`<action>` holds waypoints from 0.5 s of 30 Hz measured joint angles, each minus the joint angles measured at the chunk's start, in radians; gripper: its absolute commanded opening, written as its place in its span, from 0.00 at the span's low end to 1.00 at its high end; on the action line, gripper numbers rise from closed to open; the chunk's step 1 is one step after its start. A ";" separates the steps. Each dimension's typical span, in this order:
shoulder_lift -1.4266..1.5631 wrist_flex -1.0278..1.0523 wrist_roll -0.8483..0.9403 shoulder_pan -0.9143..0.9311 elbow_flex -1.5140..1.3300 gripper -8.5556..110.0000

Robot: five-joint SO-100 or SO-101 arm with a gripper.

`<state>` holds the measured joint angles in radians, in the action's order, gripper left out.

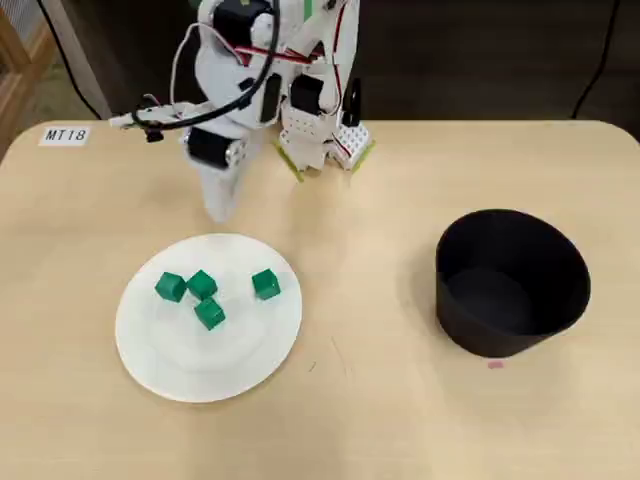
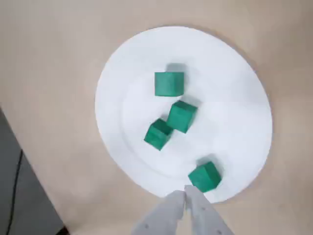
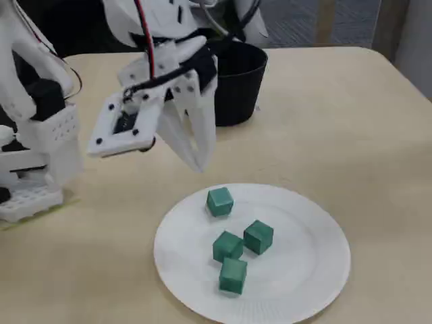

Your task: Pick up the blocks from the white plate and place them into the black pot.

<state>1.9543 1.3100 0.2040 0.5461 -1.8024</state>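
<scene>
On the plate [image 3: 297, 283], a round, shallow, matte white disc nearest the fixed camera, lie all four blocks [image 3: 234, 275], small glossy green cubes. Two touch at its middle, one sits just nearer than they do, and the fourth lies apart toward the plate's far rim. Just beyond that rim hangs the gripper [image 3: 200, 163], white plastic, its tapered fingers pressed together with nothing between them, tips above the smooth tan table [image 3: 351, 121]. Well beyond the plate stands the pot [image 3: 236, 81], round, matte black, plain-walled and handleless.
</scene>
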 measured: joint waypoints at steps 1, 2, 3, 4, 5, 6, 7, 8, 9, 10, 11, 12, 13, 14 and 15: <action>-0.048 0.023 0.008 0.011 0.041 0.05; -0.089 0.041 0.014 0.018 0.075 0.05; -0.138 0.064 0.023 0.029 0.115 0.05; -0.190 0.092 0.037 0.040 0.158 0.05; -0.236 0.118 0.055 0.051 0.202 0.05; -0.287 0.150 0.072 0.063 0.250 0.05; -0.331 0.172 0.087 0.074 0.295 0.05; -0.367 0.187 0.101 0.080 0.334 0.05; -0.394 0.195 0.107 0.086 0.360 0.05; -0.410 0.199 0.109 0.091 0.373 0.05; -0.425 0.201 0.110 0.094 0.382 0.05; -0.437 0.202 0.110 0.103 0.385 0.05; -0.445 0.202 0.110 0.115 0.385 0.05; -0.456 0.202 0.110 0.124 0.385 0.05; -0.466 0.202 0.110 0.140 0.387 0.05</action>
<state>1.4880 1.5125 0.3145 0.6857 -1.4159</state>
